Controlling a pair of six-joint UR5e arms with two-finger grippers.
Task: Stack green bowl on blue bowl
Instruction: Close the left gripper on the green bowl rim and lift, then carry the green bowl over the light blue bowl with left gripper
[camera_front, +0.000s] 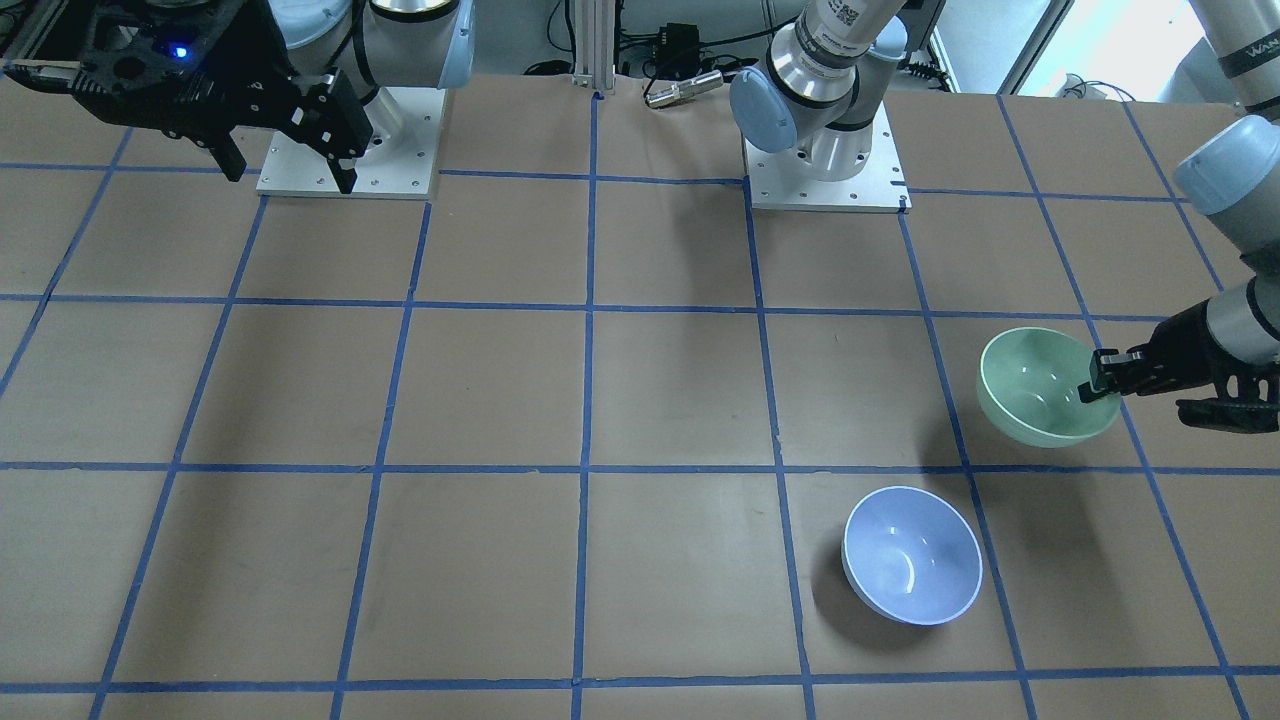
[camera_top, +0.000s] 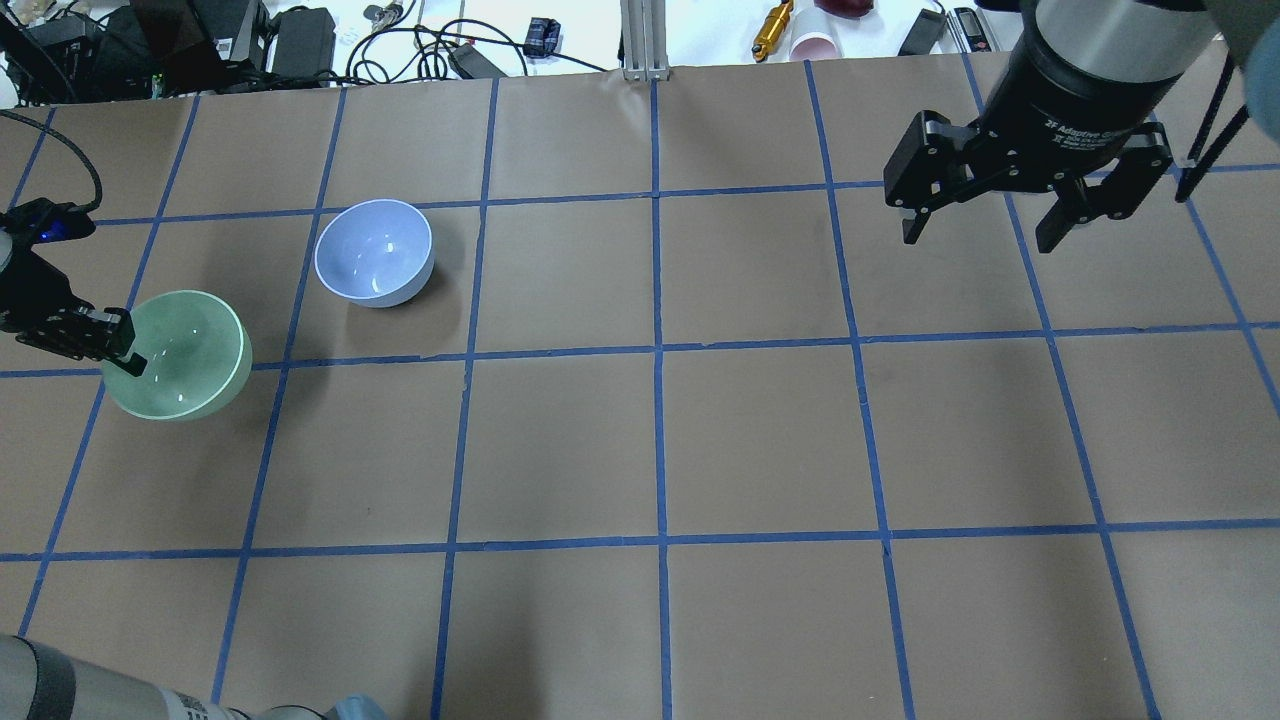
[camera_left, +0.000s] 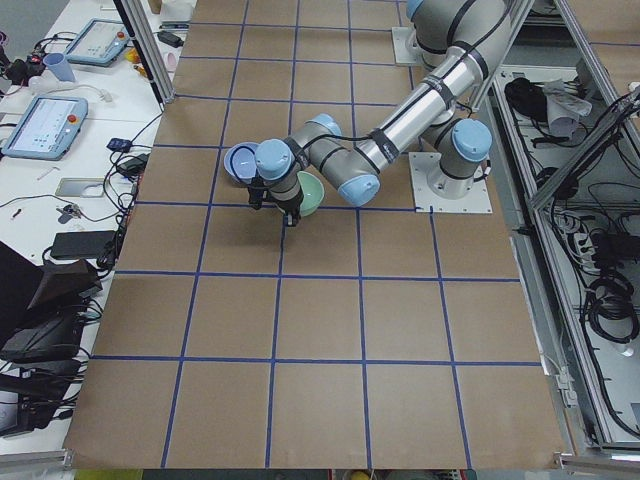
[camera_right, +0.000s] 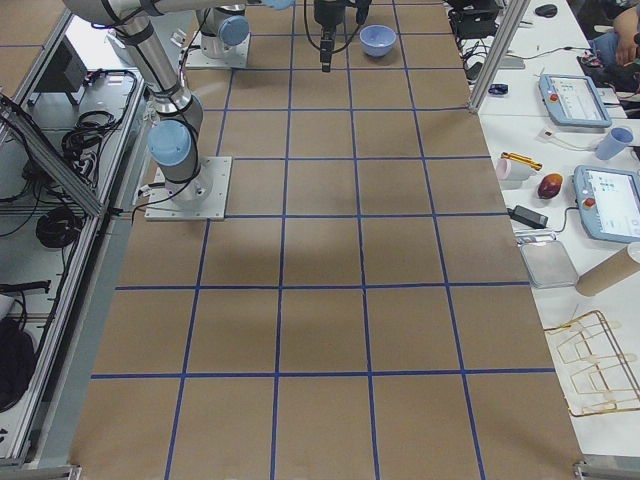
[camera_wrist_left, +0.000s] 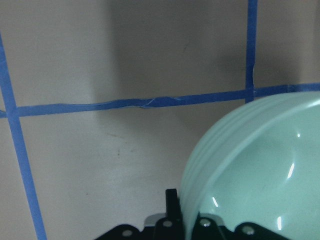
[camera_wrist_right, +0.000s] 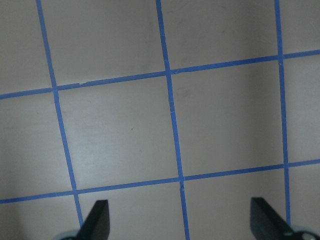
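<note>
The mint-green bowl (camera_front: 1045, 388) (camera_top: 180, 355) is tilted and lifted above the brown table, casting a shadow. My left gripper (camera_front: 1102, 378) (camera_top: 122, 345) is shut on its rim, one finger inside the bowl and one outside. In the left wrist view the green bowl (camera_wrist_left: 260, 170) fills the lower right, with the rim between the fingers. The pale blue bowl (camera_front: 912, 555) (camera_top: 375, 252) stands upright and empty on the table, a short way from the green one. My right gripper (camera_front: 285, 150) (camera_top: 985, 220) is open and empty, high above the table's other side.
The table is brown paper with a grid of blue tape lines (camera_top: 655, 350). The two arm base plates (camera_front: 825, 175) stand at the robot's edge. Cables, tablets and small items (camera_right: 555, 185) lie on the side bench beyond the table's far edge.
</note>
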